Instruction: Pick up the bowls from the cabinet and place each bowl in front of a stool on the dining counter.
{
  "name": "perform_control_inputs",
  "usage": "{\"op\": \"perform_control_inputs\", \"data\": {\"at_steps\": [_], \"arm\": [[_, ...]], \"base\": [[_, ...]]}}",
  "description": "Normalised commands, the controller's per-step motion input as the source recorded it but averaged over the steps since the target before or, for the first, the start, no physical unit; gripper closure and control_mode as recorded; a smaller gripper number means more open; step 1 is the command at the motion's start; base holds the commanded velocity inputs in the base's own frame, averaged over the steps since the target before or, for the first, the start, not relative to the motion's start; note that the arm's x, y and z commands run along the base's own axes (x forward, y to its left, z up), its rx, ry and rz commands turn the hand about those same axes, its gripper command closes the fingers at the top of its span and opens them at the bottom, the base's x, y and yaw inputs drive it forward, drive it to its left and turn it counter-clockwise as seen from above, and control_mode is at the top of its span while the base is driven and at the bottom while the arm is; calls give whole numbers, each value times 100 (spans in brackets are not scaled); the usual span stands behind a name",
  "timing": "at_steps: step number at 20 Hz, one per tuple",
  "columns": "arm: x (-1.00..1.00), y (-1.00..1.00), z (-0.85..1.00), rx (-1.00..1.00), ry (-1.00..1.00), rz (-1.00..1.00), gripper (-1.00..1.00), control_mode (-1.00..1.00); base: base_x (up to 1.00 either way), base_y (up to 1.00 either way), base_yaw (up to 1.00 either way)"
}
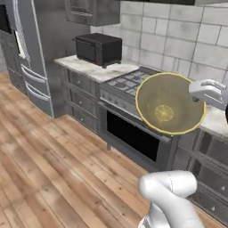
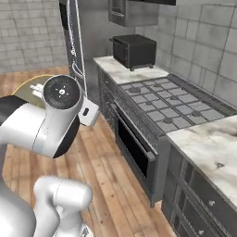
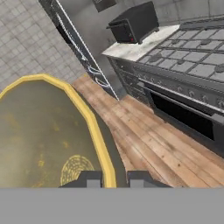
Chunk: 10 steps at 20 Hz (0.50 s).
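I have the round tan-olive bowl with the yellowish rim [image 3: 43,131] pinched by its rim between my gripper [image 3: 112,178] fingertips, carried on edge above the wooden floor [image 3: 162,148]; I judge the dining counter lies elsewhere.

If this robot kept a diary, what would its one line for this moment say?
phase: carrying | pincer: shut on tan-olive bowl rim | bowl: tilted, off any surface, above wood floor | nearby: stove, toaster oven
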Motion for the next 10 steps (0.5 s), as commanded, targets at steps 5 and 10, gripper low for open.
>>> {"op": "perform_control_inputs", "data": {"at_steps": [5, 10], "arm": [[0, 0, 0, 0, 0, 0, 100, 100], [0, 0, 0, 0, 0, 0, 100, 100]], "base": [[100, 21, 57], [100, 28, 46]]}}
